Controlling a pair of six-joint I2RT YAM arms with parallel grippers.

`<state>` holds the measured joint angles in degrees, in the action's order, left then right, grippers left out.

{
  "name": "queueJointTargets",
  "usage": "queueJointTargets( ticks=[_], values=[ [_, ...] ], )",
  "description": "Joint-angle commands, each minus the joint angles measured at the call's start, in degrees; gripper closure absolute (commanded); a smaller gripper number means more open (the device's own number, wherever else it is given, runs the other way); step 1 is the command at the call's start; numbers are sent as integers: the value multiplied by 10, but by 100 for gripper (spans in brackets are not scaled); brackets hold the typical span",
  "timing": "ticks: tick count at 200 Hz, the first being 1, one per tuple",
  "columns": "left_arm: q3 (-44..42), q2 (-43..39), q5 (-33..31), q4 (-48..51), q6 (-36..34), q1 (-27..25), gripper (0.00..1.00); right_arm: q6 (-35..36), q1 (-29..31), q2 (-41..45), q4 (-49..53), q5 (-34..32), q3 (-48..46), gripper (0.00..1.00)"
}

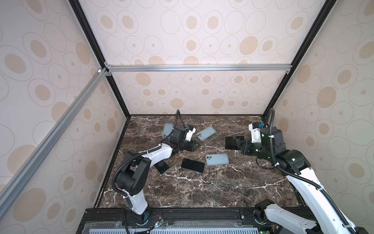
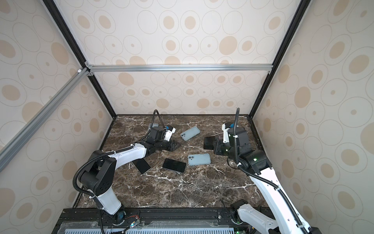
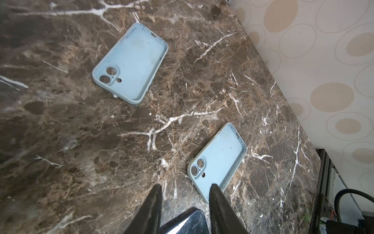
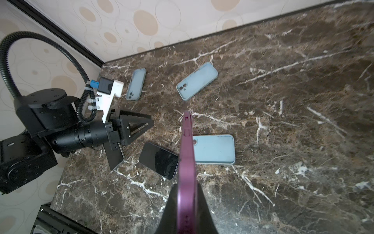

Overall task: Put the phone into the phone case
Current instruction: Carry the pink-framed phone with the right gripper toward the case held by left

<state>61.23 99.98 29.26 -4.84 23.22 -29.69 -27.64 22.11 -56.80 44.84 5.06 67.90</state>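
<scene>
We see the R gripper (image 4: 186, 196) clamped on the purple phone (image 4: 187, 150), held edge-on above the marble table (image 4: 283, 121). Below the phone's far end lie a blue case (image 4: 214, 150) and a dark phone (image 4: 158, 161), just beside each other. L gripper (image 3: 186, 187): jaws apart, nothing btw them. Past its fingertips lie a near case (image 3: 219, 160) and, further ahead, a far case (image 3: 131, 64), both empty w/ open side up.

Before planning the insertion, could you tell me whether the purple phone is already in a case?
Out: fingers of the right gripper clamp the purple phone bare, its edge uncovered.
</scene>
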Motion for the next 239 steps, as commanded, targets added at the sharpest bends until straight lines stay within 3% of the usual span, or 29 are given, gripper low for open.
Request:
queueJointTargets(
  ticks=[1, 65, 136, 187, 239],
  values=[
    [1, 10, 13, -27, 41, -4, 61, -33, -1, -12, -26, 38, -20, 100],
    [-7, 6, -42, -13, 35, -7, 59, -56, -16, -73, -106, 104, -95, 100],
    [26, 58, -8, 29, 10, -53, 60, -37, -24, -151, -166, 167, -127, 100],
    [31, 87, 13, 17, 22, -57, 60, 11, -58, -195, -188, 207, -139, 100],
    [57, 122, 20, 34, 10, -62, 66, 52, -88, -242, -202, 262, -133, 100]
  ],
)
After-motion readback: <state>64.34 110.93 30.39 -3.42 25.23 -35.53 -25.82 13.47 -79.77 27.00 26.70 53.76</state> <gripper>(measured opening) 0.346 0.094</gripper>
